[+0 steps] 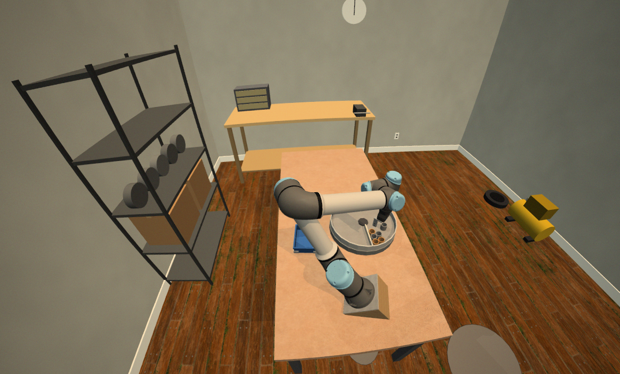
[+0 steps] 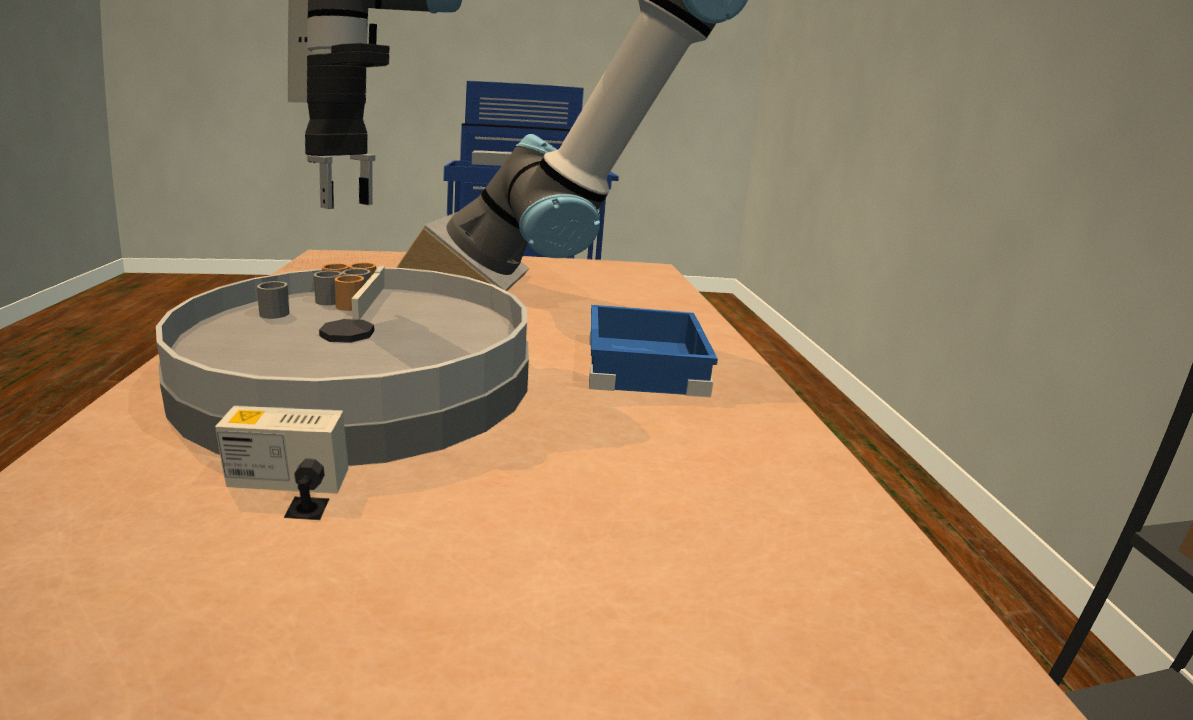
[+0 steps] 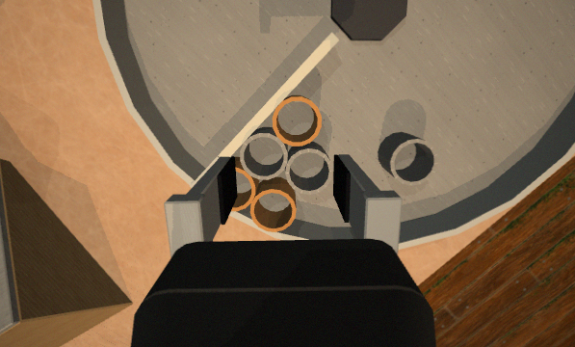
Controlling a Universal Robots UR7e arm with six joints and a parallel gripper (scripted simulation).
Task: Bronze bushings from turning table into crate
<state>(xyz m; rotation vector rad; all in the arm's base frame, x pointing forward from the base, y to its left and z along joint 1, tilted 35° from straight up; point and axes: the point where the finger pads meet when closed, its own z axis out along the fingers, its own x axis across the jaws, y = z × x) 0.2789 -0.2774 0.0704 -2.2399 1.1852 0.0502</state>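
My gripper [image 2: 346,205] [image 3: 284,175] is open and empty, high above the cluster on the turning table [image 1: 363,249] [image 2: 421,386]. One upright bronze bushing [image 2: 348,294] [image 3: 297,140] stands on the hub side of the cluster. A second bronze bushing [image 3: 274,221] stands near the rim; a third [image 3: 253,190] is partly hidden by the left finger in the wrist view. Two steel bushings [image 3: 265,170] [image 3: 308,182] stand between them. Another steel bushing [image 2: 272,300] [image 3: 387,156] stands apart. The blue crate [image 1: 302,249] [image 2: 649,372] shows no bushing in its visible part.
A pale straight bar [image 2: 367,293] [image 3: 287,92] runs beside the cluster towards the dark hub [image 2: 346,330] [image 3: 370,19]. The turning table has a raised rim. A labelled box [image 2: 255,457] stands beside it. In the top view, the arm partly covers the crate.
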